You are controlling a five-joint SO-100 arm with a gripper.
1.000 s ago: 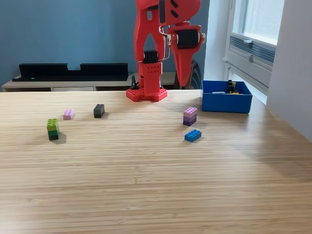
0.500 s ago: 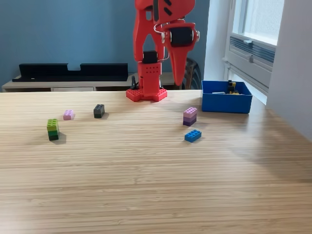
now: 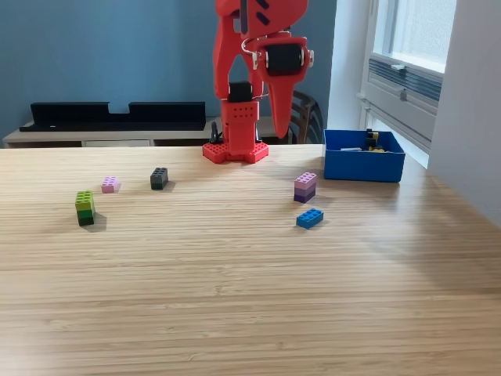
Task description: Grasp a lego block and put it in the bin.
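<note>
The red arm stands on its base at the back of the wooden table. Its gripper hangs point-down high above the table, jaws together and nothing in them. It is left of the blue bin, which holds a few small blocks. On the table lie a purple stacked lego block, a blue block, a dark block, a pink block and a green stacked block.
A black shelf unit runs along the blue back wall. A window and a white wall border the exterior view's right side, close to the bin. The table's right edge runs just past the bin.
The gripper has swung toward the exterior view's left, away from the bin, staying high and shut. The blocks have not moved.
</note>
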